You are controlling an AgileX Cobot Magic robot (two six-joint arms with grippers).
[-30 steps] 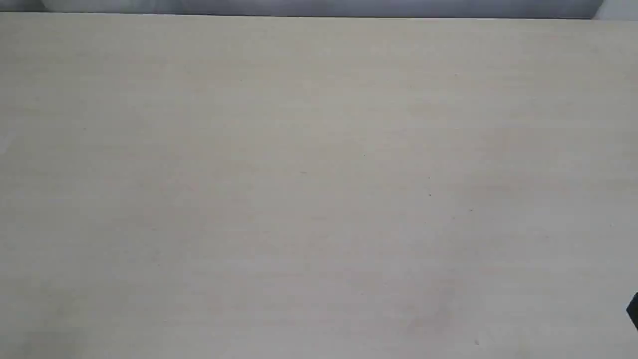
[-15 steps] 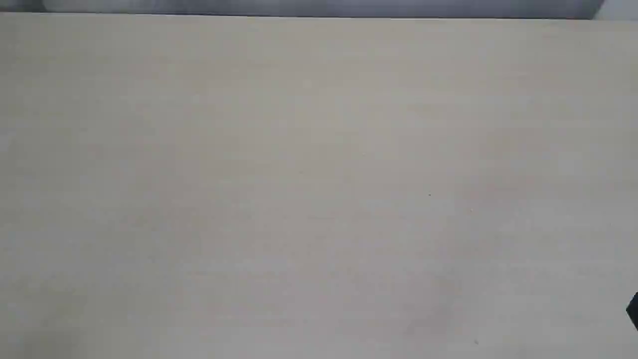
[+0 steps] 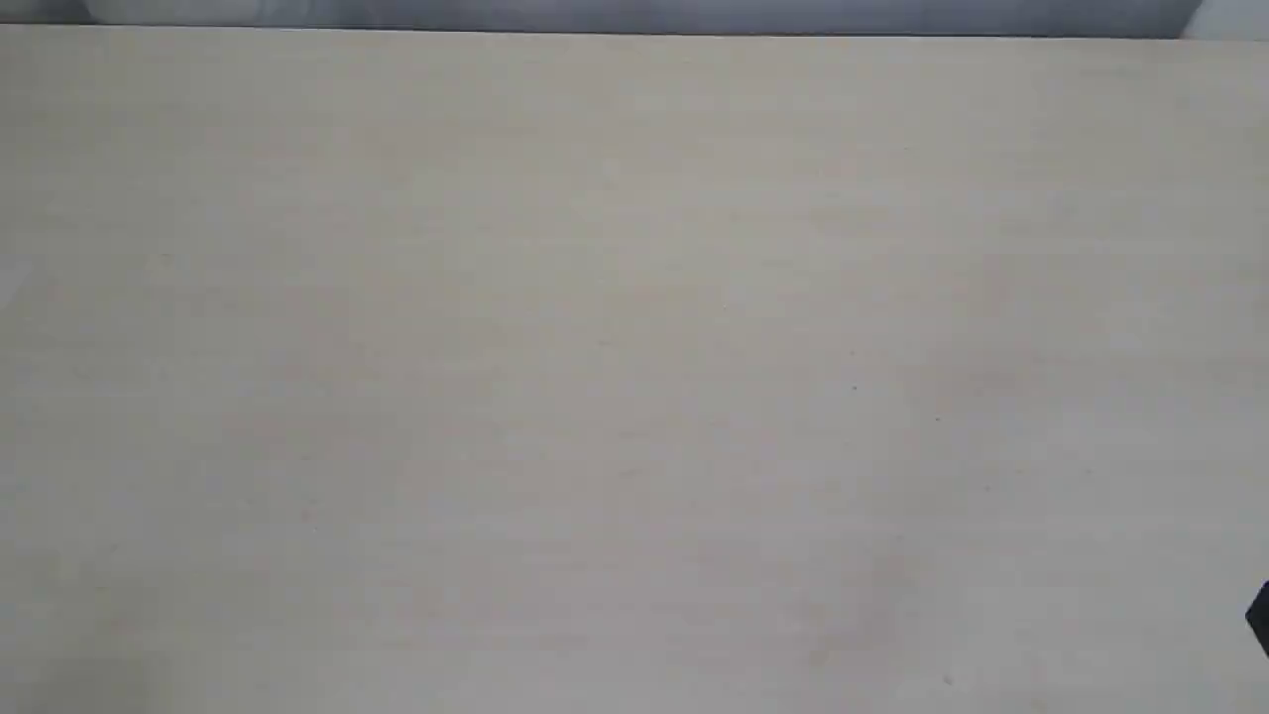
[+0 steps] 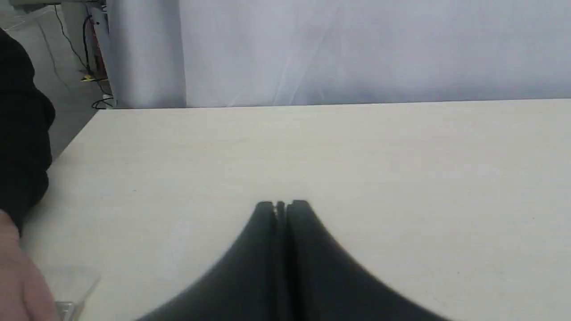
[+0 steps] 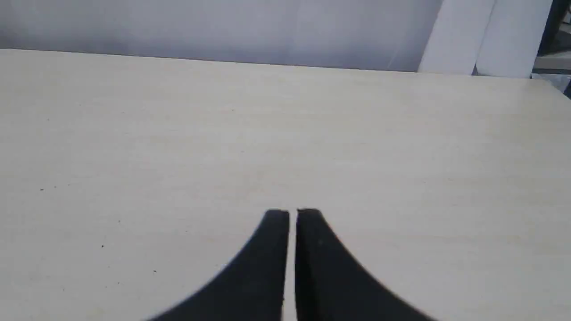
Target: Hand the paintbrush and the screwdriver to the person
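Note:
The screwdriver is out of view in all three views. In the left wrist view, the person's bare hand [image 4: 20, 276] with a black sleeve [image 4: 22, 129] shows at the picture's edge. Next to it is a pale blurred shape with a bit of silver metal [image 4: 66, 306]; I cannot tell whether this is the paintbrush. My left gripper [image 4: 281, 206] is shut with nothing in it, well above the pale table [image 4: 357, 156]. My right gripper [image 5: 292, 213] is shut and holds nothing, with only a hairline between its fingers. The exterior view shows only bare tabletop [image 3: 634, 357].
A small black part [image 3: 1259, 617], probably of the right arm, pokes in at the exterior view's right edge. A white curtain [image 4: 357, 49] hangs behind the table's far edge. Cables [image 4: 91, 53] lie on the floor beyond the left corner.

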